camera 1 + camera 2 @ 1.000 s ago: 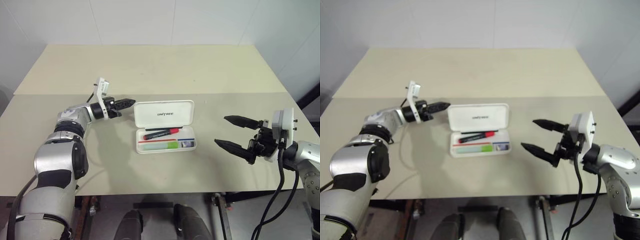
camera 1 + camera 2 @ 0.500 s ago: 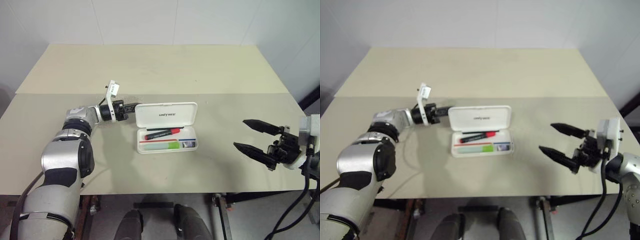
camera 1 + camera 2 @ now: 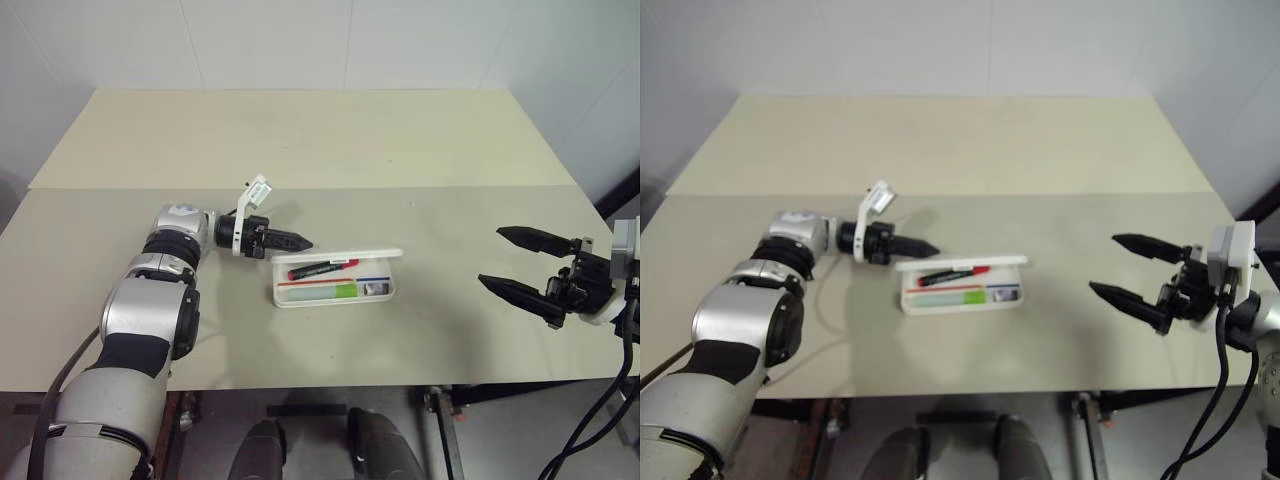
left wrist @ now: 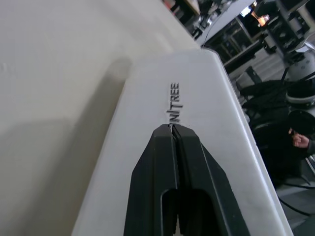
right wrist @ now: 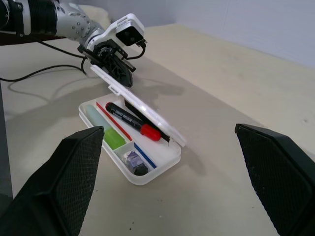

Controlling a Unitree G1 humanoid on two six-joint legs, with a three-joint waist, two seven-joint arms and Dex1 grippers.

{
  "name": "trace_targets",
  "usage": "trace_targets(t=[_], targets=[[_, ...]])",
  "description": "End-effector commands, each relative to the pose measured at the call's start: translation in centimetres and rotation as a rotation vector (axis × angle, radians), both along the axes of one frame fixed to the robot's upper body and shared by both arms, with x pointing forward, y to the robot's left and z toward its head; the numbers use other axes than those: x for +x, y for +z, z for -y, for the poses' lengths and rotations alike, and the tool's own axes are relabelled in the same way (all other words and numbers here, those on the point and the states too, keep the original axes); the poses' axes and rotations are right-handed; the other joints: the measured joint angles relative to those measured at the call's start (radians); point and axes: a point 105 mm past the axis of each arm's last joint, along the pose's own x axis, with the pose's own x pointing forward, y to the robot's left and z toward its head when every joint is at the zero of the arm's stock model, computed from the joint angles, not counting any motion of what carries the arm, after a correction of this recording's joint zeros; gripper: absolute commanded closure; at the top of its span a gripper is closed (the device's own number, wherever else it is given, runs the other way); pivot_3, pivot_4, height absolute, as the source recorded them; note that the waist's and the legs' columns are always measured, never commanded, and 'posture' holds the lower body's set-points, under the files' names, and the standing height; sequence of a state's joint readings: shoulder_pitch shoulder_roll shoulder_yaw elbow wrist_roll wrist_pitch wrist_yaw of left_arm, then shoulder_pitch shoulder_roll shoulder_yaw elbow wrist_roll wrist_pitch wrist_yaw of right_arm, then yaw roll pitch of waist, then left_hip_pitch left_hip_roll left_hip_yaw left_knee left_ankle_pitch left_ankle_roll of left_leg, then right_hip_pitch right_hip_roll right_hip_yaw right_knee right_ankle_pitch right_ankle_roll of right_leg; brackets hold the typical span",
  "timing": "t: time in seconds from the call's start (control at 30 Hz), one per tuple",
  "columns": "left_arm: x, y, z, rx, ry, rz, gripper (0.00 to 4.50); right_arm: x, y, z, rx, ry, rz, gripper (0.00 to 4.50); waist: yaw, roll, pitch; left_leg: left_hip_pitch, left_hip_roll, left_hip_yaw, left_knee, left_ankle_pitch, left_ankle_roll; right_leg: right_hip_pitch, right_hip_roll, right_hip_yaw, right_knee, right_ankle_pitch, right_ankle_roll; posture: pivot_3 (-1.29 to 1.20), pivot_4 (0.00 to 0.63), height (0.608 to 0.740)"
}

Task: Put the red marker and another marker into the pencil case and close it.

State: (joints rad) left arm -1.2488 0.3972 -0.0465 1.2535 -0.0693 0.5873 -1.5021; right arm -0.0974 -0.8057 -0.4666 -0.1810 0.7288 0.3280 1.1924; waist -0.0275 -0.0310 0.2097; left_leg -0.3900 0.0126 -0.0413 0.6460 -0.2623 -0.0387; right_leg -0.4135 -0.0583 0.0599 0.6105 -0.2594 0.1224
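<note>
The white pencil case [image 3: 286,296] lies mid-table, its lid [image 3: 345,258] tilted low over the tray and still ajar. Inside lie the red marker [image 3: 325,268], black with a red end, and the pale green marker [image 5: 106,130] beside it. My left gripper [image 3: 299,243] is shut with nothing in it. Its tips press the lid's outer face [image 4: 206,93] by the dark lettering. Far to the right of the case, my right gripper [image 3: 492,257] hangs open and empty above the table.
A small grey object [image 5: 134,160] sits in the tray's end compartment. The beige table [image 3: 300,140] has a seam running across behind the case. A black cable [image 5: 44,78] trails over the table from my left wrist.
The lid has swung from upright to low over the tray as my shut left gripper pushed right against it. My right gripper has drawn away to the right.
</note>
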Motion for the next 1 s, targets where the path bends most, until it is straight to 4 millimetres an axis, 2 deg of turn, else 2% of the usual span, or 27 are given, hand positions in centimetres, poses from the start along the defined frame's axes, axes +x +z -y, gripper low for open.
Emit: trace_targets(t=[0.03,0.3,0.7,0.8,1.0], targets=[[-1.1,-0.4,0.2,0.019,-0.097,-0.016,4.47,-0.1,0.3,-0.5,-0.003,0.011,0.032,0.00,0.000,0.000,0.000,0.000,0.000,0.000,0.000,0.000,0.000,0.000,0.000,0.000,0.000,0.000,0.000,0.00,0.150,0.740],[-1.4,-3.9,0.0,0.274,-0.126,-0.017,4.47,0.2,0.2,-0.3,-0.012,0.007,0.026,0.00,0.000,0.000,0.000,0.002,0.000,0.000,0.000,0.000,0.000,0.002,0.000,0.000,0.001,0.000,0.000,0.00,0.150,0.740],[-1.1,-6.3,-0.4,0.476,-0.159,0.085,4.47,0.4,-0.3,-0.5,-0.008,-0.011,0.025,0.00,0.000,0.004,-0.004,0.006,0.000,0.000,0.001,0.000,0.000,0.006,0.000,0.000,0.000,0.000,0.000,0.00,0.150,0.740],[-0.8,-6.0,0.1,0.455,-0.151,0.110,4.47,0.3,-0.3,-0.5,-0.008,-0.016,0.025,0.00,0.002,0.004,-0.004,0.007,0.000,0.000,0.001,0.000,0.000,0.008,0.000,0.000,0.000,-0.003,-0.001,0.00,0.150,0.740],[-0.3,-3.1,1.1,0.301,-0.106,0.149,4.47,0.4,-0.4,-0.4,-0.007,-0.026,0.027,0.00,0.000,0.004,-0.004,0.012,-0.001,0.000,0.002,0.000,0.000,0.016,-0.001,0.001,-0.005,-0.009,-0.010,0.00,0.150,0.740]])
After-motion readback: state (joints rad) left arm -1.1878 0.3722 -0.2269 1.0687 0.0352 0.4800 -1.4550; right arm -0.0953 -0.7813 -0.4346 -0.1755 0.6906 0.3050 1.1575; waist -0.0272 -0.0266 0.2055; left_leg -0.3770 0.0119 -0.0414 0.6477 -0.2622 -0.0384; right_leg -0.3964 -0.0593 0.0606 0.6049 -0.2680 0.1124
